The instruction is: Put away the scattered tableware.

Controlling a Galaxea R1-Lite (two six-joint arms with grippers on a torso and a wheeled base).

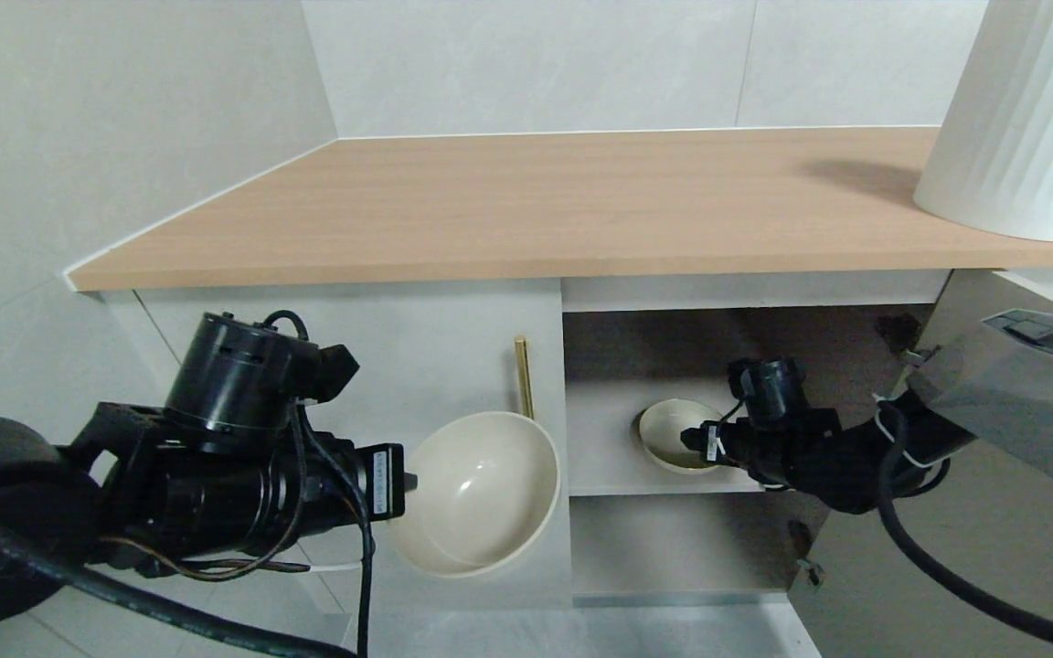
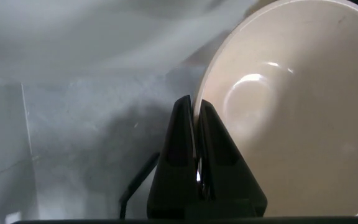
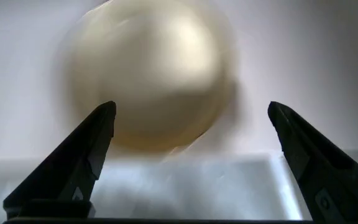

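Down under the counter (image 1: 536, 201), the left gripper (image 1: 408, 480) is clamped on the rim of the big bowl (image 1: 481, 493). In the left wrist view its fingers (image 2: 182, 140) stand almost together, with only the thin cream rim between them. The big bowl (image 2: 291, 112) hangs tilted on its side in the air, its hollow facing the head camera, in front of the closed door (image 1: 453, 347) and just below the gold handle (image 1: 523, 375).

To the right the cabinet stands open. The right gripper (image 1: 693, 440) reaches into it at shelf (image 1: 609, 457) height with its fingers (image 3: 98, 134) spread wide and nothing between them. The small bowl (image 1: 668, 429) sits upright on the shelf just beyond the fingertips; in the right wrist view the small bowl (image 3: 151, 74) is blurred, so whether a finger touches it cannot be told.
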